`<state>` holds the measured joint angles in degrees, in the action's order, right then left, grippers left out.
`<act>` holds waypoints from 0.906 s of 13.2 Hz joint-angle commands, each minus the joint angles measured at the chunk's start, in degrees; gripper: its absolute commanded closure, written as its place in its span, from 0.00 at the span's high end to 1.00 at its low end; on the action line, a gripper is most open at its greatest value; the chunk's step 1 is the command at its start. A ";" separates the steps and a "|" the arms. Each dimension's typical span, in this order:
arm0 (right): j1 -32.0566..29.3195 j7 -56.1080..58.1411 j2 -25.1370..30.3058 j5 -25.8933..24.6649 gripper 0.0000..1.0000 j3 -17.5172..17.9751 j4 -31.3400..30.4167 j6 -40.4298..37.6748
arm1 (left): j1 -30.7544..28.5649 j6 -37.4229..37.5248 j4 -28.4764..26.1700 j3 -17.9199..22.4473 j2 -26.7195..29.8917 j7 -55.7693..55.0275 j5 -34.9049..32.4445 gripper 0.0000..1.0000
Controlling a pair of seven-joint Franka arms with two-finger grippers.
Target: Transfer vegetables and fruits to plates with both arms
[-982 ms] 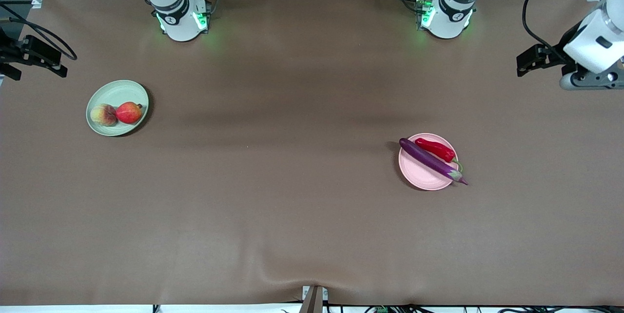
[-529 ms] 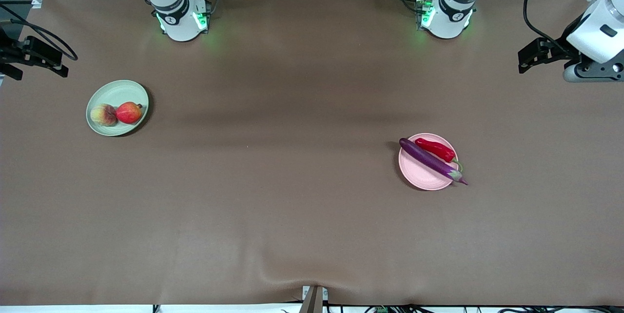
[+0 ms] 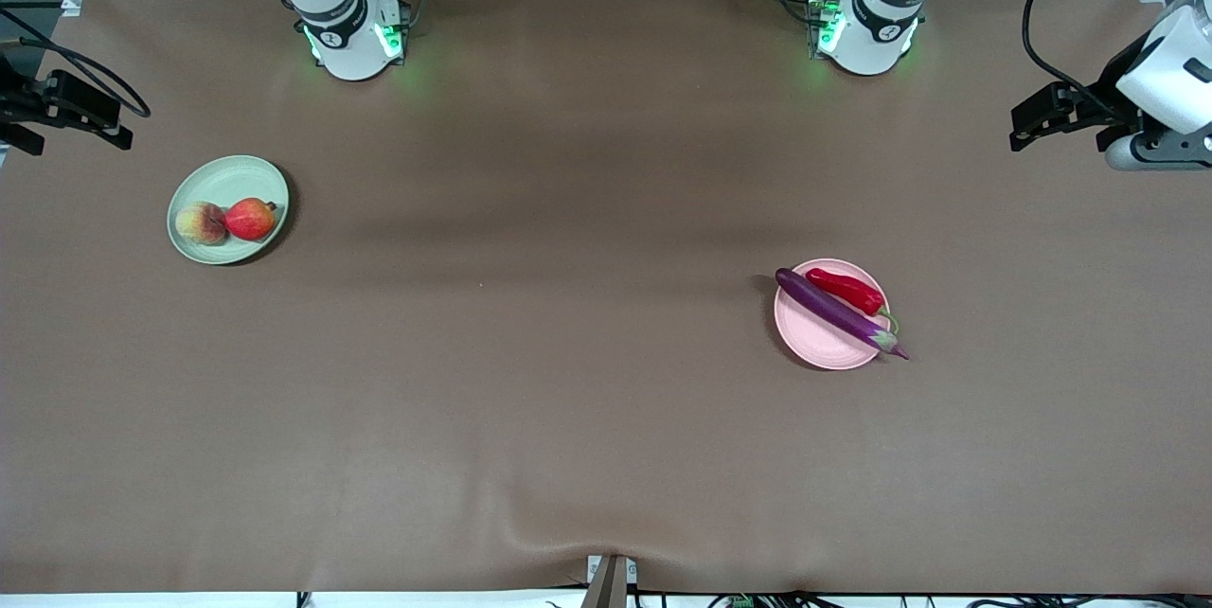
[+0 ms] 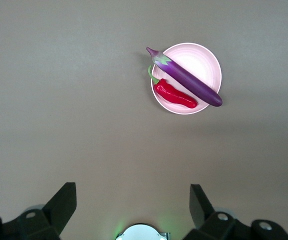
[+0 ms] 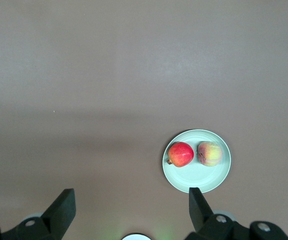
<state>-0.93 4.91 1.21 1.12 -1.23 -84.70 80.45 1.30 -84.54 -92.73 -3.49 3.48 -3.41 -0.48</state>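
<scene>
Left claw (image 4: 133,207): my black two-finger claw, jaws wide, nothing in them; it hangs high at the left arm's end of the table.
Right claw (image 5: 132,207): my other black two-finger claw, jaws also wide and bare; high at the right arm's end of the table.
Brown cloth table (image 3: 568,352): bare stretch under each claw; both plates well apart from them.
Pale pink round plate (image 3: 812,343): nearer the front camera than my left claw and toward the table's middle.
Long glossy purple eggplant (image 3: 833,310): lies slantwise on the pink plate, both ends past the rim. I judge it stiff, light and slick; best taken across mid-length.
Short glossy red chili pepper with green stem (image 3: 846,290): on the pink plate, just beside the eggplant. Likely light and slippery; pinch the thick body, not the stem.
Pale green round plate (image 3: 227,177): nearer the front camera than my right claw.
Round red pomegranate (image 3: 251,219): on the green plate. Hard, smooth, apt to roll; grip across its widest part.
Pale yellow-pink peach (image 3: 201,223): beside the pomegranate, looks touching. Same hold.
Task state: all four pieces appear plated.
</scene>
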 commanded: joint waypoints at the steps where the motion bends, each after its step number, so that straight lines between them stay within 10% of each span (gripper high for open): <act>1: -1.88 0.10 -0.33 1.25 1.00 0.88 0.59 -0.82 | 0.02 0.25 2.46 0.33 -0.58 0.42 0.31 1.00; 12: -2.14 0.10 -0.33 1.69 1.00 0.88 0.59 -0.91 | -0.16 0.07 4.14 0.42 -2.25 -0.63 0.57 1.00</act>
<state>-1.62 4.91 1.11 1.57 -1.26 -84.70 80.19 1.24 -84.91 -89.95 -3.14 1.95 -4.23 -0.48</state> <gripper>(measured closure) 0.000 0.000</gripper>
